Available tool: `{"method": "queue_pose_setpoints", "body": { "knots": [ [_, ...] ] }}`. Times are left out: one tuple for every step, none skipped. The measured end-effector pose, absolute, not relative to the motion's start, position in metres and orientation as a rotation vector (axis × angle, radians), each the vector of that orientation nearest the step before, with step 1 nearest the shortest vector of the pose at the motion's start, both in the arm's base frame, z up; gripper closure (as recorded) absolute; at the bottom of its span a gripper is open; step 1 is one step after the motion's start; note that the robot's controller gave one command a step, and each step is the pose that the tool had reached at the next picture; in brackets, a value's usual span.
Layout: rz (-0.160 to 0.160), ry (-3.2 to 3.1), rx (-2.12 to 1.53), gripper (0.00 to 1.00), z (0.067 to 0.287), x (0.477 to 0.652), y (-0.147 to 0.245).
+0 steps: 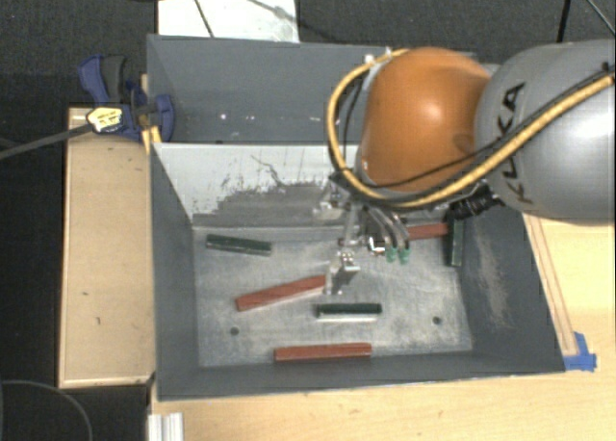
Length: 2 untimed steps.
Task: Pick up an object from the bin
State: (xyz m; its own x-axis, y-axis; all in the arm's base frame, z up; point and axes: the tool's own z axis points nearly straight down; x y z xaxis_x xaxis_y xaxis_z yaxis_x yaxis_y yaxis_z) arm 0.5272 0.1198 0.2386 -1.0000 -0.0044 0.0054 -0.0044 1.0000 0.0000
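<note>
- Grey metal bin [175,275], its floor scuffed and its back wall scratched pale, sits on pale wooden boards [58,6].
- A silver robot arm [553,131] reaches in from the right, with a rounded orange cover [414,116] on its wrist and a yellow-and-black cable looped around it.
- The gripper [341,273] hangs low over the middle of the bin floor, at the right-hand, upper end of a long reddish-brown flat stick [276,295] that lies slantwise across the centre.
- The view does not show whether the gripper touches that stick, how far open it is, or whether it has hold of anything.
- A short dark green bar with a pale edge [348,310] lies flat just below the gripper, close beside the slanted stick's end.
- A second reddish-brown stick [322,352] lies level along the near wall, apart from both.
- A dark green flat strip [238,246] rests alone towards the back left.
- At the back right, partly under the wrist, lie a third reddish stick [430,231] and a dark bar [452,245] set crosswise to it.
</note>
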Motion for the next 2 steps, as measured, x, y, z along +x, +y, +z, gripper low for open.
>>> {"method": "queue_pose_setpoints", "body": {
  "knots": [
    [-0.002,-3.144,0.001,0.0,0.243,0.529,0.119],
    [-0.003,-3.151,0.049,0.0,0.193,0.532,0.117]
  ]
}}
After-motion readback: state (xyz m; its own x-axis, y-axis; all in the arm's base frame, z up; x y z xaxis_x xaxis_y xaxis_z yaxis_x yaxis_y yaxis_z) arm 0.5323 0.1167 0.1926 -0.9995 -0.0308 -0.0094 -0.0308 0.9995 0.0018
